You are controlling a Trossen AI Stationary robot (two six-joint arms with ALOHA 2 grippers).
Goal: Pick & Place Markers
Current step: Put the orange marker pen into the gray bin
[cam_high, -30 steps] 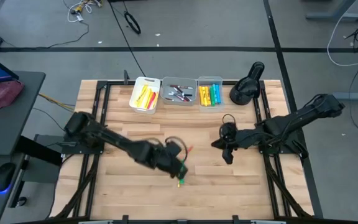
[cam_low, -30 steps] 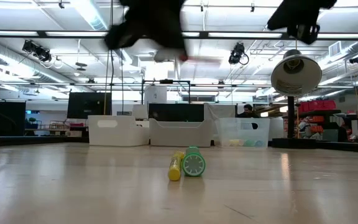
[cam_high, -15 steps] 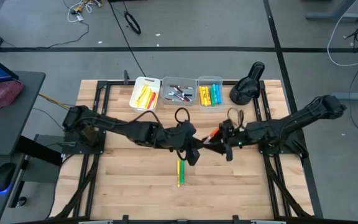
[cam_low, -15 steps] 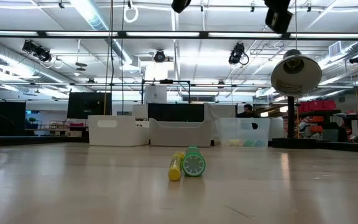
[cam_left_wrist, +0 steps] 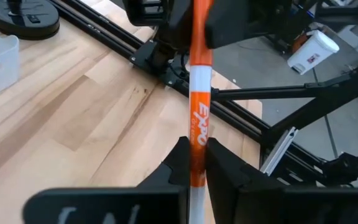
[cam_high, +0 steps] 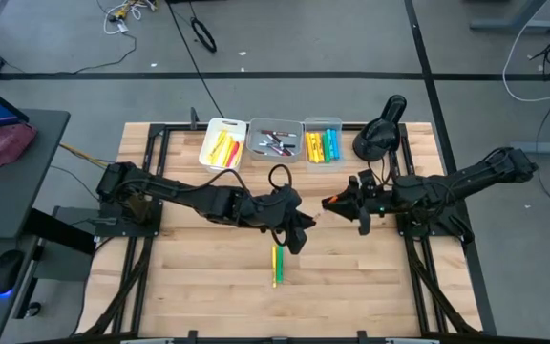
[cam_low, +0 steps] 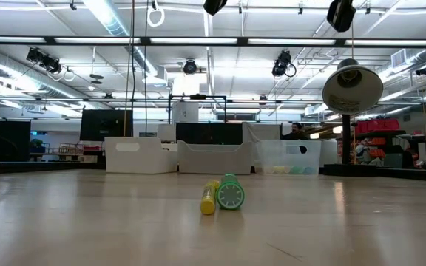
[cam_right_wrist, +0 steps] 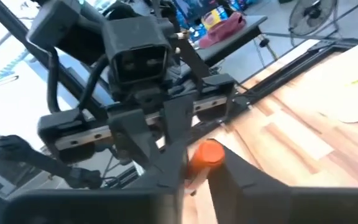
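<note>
1. Two markers — a yellow one [cam_low: 208, 199] and a green one [cam_low: 230, 193] — are left lying mid-table.
2. An orange marker [cam_left_wrist: 198, 118] is clamped by both the left gripper [cam_high: 299, 229] and the right gripper [cam_high: 340, 204], held above the table.
3. Sorted markers [cam_high: 321, 145] are seen in the far bins [cam_high: 275, 156].

Three small bins [cam_high: 275, 143] are lined up along the table's [cam_high: 208, 287] far edge, with a black lamp [cam_high: 378, 134] parked just beside them.
</note>
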